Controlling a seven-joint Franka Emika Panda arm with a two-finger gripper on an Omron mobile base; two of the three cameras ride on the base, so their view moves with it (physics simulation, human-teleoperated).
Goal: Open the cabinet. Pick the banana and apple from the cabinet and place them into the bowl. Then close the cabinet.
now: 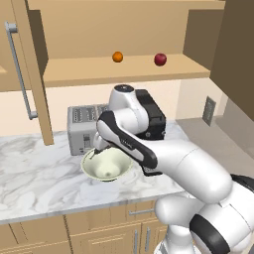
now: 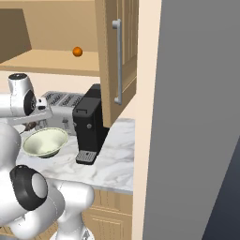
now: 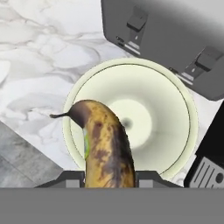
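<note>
The cabinet [image 1: 124, 69] stands open, both doors swung out. On its shelf rests the dark-red apple [image 1: 160, 59], to the right of an orange ball [image 1: 117, 57]. My gripper [image 3: 108, 177] is shut on the brown-spotted banana [image 3: 105, 144], which hangs directly over the pale cream-green bowl [image 3: 183, 109]. In the left base view the hand [image 1: 97, 150] hovers just above the bowl [image 1: 106, 166] on the marble counter. The right base view has the gripper [image 2: 30, 125] above the bowl [image 2: 44, 142]; the apple is hidden there.
A silver toaster [image 1: 82, 126] stands right behind the bowl. A black coffee machine [image 2: 89, 129] sits to the bowl's right. The open right door [image 2: 126, 47] with its bar handle [image 2: 117, 61] juts out over the counter; the left door's handle [image 1: 20, 69] hangs at the left.
</note>
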